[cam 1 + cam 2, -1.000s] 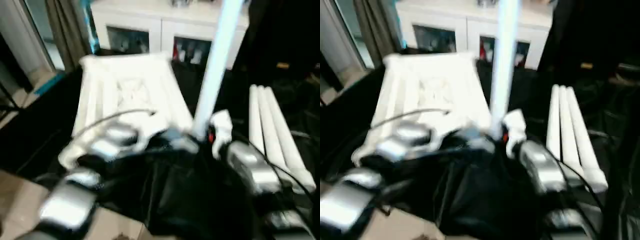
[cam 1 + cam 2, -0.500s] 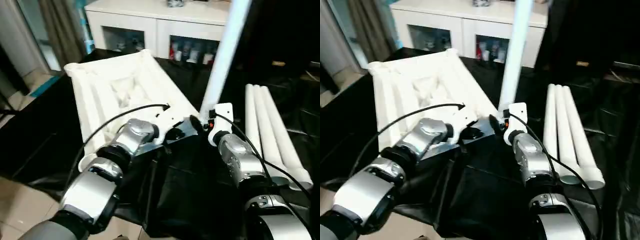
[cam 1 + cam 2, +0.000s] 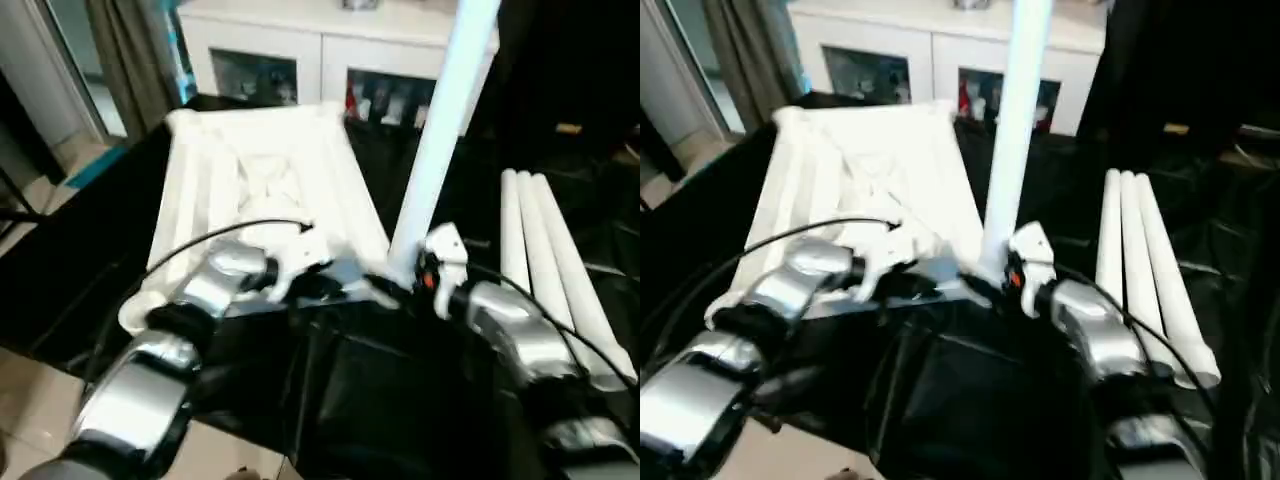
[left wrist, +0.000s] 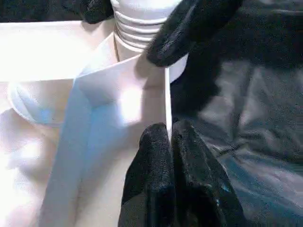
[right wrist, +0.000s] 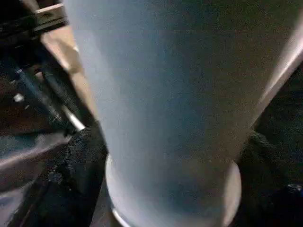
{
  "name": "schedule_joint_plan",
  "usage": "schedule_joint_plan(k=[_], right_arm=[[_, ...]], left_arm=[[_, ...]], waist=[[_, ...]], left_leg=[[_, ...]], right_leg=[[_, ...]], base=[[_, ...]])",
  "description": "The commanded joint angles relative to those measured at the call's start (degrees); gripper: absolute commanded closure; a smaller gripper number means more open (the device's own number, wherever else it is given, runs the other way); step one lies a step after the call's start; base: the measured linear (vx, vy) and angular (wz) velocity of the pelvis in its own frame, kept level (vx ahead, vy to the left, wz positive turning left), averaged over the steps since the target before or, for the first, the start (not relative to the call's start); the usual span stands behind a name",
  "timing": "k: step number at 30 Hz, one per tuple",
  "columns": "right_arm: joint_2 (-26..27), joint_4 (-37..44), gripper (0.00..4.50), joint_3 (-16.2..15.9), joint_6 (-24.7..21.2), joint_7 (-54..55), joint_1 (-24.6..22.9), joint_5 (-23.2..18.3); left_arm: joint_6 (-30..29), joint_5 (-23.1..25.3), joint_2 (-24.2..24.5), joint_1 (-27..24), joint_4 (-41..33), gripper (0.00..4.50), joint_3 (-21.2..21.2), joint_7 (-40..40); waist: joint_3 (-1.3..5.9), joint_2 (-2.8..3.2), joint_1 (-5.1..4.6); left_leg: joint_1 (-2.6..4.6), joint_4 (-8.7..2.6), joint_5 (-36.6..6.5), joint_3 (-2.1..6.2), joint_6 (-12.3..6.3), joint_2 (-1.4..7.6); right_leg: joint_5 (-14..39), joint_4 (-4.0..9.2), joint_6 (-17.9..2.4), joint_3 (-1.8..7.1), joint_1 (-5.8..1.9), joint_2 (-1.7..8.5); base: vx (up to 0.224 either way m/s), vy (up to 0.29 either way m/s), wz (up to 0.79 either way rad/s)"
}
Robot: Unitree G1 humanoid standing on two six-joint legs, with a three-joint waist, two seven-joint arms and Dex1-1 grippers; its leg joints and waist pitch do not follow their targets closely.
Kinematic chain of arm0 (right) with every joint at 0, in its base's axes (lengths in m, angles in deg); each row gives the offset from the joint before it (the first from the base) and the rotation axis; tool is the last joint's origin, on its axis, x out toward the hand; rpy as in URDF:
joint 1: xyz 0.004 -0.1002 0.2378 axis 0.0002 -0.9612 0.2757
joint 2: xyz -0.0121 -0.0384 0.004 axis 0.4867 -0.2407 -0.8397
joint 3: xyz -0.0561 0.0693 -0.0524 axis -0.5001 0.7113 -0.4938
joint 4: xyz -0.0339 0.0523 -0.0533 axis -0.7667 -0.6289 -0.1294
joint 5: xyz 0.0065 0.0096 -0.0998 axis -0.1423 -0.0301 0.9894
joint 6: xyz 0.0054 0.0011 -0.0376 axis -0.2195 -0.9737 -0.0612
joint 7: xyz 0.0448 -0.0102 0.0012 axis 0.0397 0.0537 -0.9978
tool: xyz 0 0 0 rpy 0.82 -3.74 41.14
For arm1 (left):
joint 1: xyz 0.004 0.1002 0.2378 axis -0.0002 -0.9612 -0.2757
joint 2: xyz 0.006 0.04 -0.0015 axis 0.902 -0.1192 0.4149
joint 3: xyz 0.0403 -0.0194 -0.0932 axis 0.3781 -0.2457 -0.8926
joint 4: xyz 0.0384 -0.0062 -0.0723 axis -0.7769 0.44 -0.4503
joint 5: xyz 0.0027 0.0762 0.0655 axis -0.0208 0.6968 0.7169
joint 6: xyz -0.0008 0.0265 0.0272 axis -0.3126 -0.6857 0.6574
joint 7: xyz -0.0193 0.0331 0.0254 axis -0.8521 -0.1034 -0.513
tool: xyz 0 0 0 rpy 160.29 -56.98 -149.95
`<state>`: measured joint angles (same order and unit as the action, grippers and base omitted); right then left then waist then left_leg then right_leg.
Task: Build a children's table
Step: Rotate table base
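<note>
- Silver forearms come in from the near edge of the head views, both reaching toward the near right corner of the upturned table top [image 3: 262,185].
- Black cloth covers the work table [image 3: 400,390], wrinkled and shiny in front of the robot.
- Left gripper [image 4: 169,137] is pinched shut on a thin white rib at the edge of the table top, right by the corner socket [image 4: 142,71], as the left wrist view shows.
- Right gripper [image 3: 405,280] sits at the foot of the upright leg [image 3: 440,130]; in the right wrist view its black fingers [image 5: 78,165] stand on either side of the white tube, spread to the tube's width, and whether they press it I cannot tell.
- That leg stands in the corner socket, leaning slightly, its ribbed end visible at the socket in the left wrist view.
- White, ribbed side up, the table top lies on the black cloth to the left of centre, stretching away from the robot.
- Three more legs [image 3: 545,260] lie side by side on the cloth to the right, well apart from the top.
- Farthest back stands a white cabinet [image 3: 330,60] with glass doors.
</note>
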<state>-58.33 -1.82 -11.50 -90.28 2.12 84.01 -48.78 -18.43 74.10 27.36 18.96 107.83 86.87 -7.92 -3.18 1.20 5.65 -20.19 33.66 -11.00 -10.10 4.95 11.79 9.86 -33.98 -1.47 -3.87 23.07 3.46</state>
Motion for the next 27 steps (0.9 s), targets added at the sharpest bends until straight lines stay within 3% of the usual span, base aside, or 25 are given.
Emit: schedule_joint_plan(k=[1,3,8,14,16,19,21,23,25,27], right_arm=[[-1.69,2.52,0.80,-0.51,-1.44,-2.94,-1.34,-0.82],[-2.07,3.21,0.80,-0.57,-1.99,-3.66,-1.83,-1.04],[-1.49,4.71,1.33,-0.36,-3.39,-4.62,-2.35,-2.69],[-0.23,5.34,1.71,-0.27,-4.41,-3.10,-3.56,-2.53],[1.27,3.02,1.72,0.39,-3.66,1.26,-3.03,-0.84],[3.26,-1.26,1.73,1.14,-2.20,9.23,-1.60,2.05],[7.46,-8.22,1.74,3.34,-3.11,22.73,1.49,3.88],[8.72,-9.66,1.74,4.03,-3.93,25.82,2.35,3.84],[10.86,-12.58,1.75,5.53,-4.47,31.62,4.20,3.82],[12.31,-14.57,1.75,6.55,-4.73,35.26,5.66,3.56]], left_arm=[[-0.13,0.00,0.88,-1.40,-1.57,4.50,1.29,-3.19],[-0.43,-0.11,1.33,-1.75,-2.38,4.50,1.11,-3.81],[-0.92,-0.53,1.84,-2.00,-3.33,4.50,0.92,-4.69],[-2.49,-0.37,1.21,-1.73,-3.49,4.50,0.52,-2.34],[-3.55,1.05,0.07,-0.47,-1.29,4.50,0.28,2.68],[-5.54,1.68,-2.06,1.67,2.00,4.50,-0.93,9.75],[-9.61,2.05,-6.72,5.69,7.06,4.50,-2.95,22.51],[-11.22,1.88,-8.28,6.82,8.29,4.50,-3.63,26.17],[-13.01,1.47,-11.27,8.78,10.09,4.50,-4.61,32.09],[-13.88,1.33,-13.27,9.95,11.08,4.50,-5.01,35.43]], waist=[[3.84,-0.40,0.25],[3.86,-0.35,0.30],[3.82,-0.33,0.22],[3.90,-0.28,0.22],[3.76,-0.53,-0.02],[3.33,-0.47,-0.24],[3.23,-0.09,-0.79],[3.34,-0.50,-0.86],[3.35,-0.49,-0.70],[3.61,0.01,-0.62]], left_leg=[[0.01,-3.80,-9.46,0.16,-4.88,1.79],[-0.05,-3.81,-9.34,0.17,-4.83,1.80],[0.00,-3.85,-9.67,0.21,-3.99,1.63],[-0.07,-3.77,-8.86,0.20,-3.94,1.62],[-0.08,-3.84,-9.44,0.16,-3.55,1.52],[0.56,-4.07,-12.40,0.17,-1.95,1.17],[0.73,-4.24,-13.68,0.42,-0.63,1.10],[0.66,-4.14,-13.19,0.48,-0.61,0.82],[0.59,-3.93,-12.65,0.32,-1.68,0.70],[0.51,-3.93,-11.57,0.45,-1.82,0.78]], right_leg=[[8.21,3.41,-13.98,2.73,-3.59,4.68],[8.36,3.36,-13.87,2.70,-3.49,4.73],[10.89,3.65,-12.93,2.63,-3.40,4.64],[8.51,3.40,-13.52,2.62,-3.41,4.62],[10.28,3.64,-13.13,2.64,-3.22,4.62],[19.08,4.76,-10.83,2.60,-2.80,4.67],[23.16,5.07,-9.64,2.48,-2.65,4.62],[23.93,5.36,-8.90,2.41,-2.90,4.61],[23.40,5.59,-8.75,2.51,-2.77,4.62],[20.26,5.20,-9.50,2.46,-2.88,4.48]], base=[[0.000,0.000,0.00],[0.000,0.000,0.00],[0.000,0.000,0.00],[0.000,0.000,0.00],[0.000,0.000,0.00],[0.000,0.000,0.00],[0.000,0.000,0.00],[0.000,0.000,0.00],[0.000,0.000,0.00],[0.000,0.000,0.00]])
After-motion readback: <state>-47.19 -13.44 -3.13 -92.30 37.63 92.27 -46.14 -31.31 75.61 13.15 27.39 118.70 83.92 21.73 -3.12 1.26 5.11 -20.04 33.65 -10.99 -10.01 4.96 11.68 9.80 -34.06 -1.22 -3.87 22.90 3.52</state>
